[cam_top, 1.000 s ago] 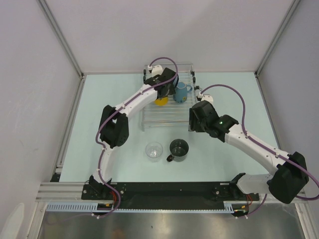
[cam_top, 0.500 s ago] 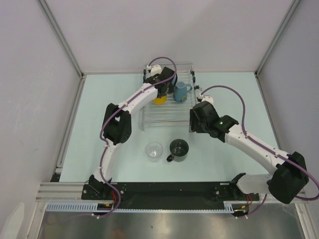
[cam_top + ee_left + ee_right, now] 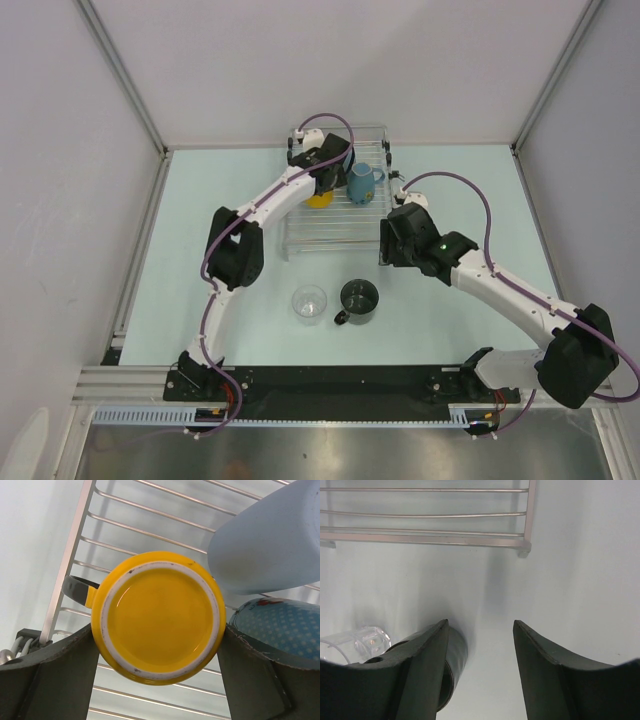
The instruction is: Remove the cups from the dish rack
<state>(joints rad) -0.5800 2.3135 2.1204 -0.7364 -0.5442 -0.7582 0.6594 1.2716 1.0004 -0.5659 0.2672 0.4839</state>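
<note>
- The left end effector (image 3: 157,629) straddled the upturned yellow mug (image 3: 157,615) on the dish rack (image 3: 330,230) — fingers (image 3: 55,680) at both sides (gripping or not, I couldn't tell).
- The right end effector (image 3: 480,630) hung released, empty, over the bench (image 3: 570,580).

White left arm (image 3: 268,203) and right arm (image 3: 505,292) have black joints (image 3: 236,258) and looping purple cables (image 3: 452,173) (green light (image 3: 440,243) on the right).

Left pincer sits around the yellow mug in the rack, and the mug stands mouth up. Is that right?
Not quite. The left pincer does sit around the yellow mug in the rack, but the left wrist view shows its base facing up: it stands mouth down.
</note>
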